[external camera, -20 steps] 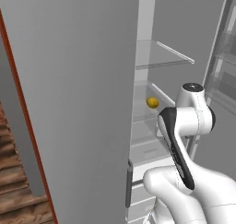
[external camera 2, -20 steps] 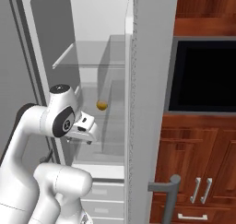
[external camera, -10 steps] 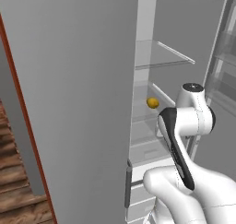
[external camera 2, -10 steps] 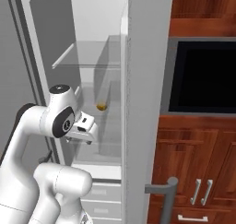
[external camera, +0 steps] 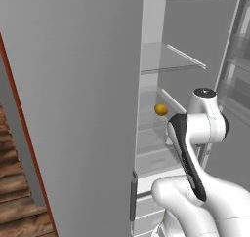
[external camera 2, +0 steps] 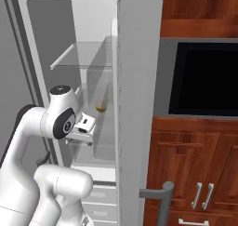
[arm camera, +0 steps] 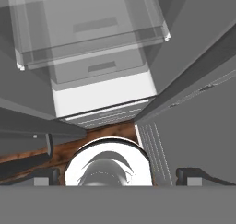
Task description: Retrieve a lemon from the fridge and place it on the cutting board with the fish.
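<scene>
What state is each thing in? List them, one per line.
fridge: door open, white inside showing.
lemon: resting on a glass shelf in the fridge, untouched.
end effector: open, empty, tips wide apart.
microwave: door shut, screen dark.
cabinet: doors shut.

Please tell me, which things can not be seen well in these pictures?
- Lemon: too small for surface detail; in the right base view the open fridge door partly covers it.
- Gripper: fingertips small and dark near the bottom edge in the hand view.
- Fridge lower drawers: partly hidden by the arm.
</scene>
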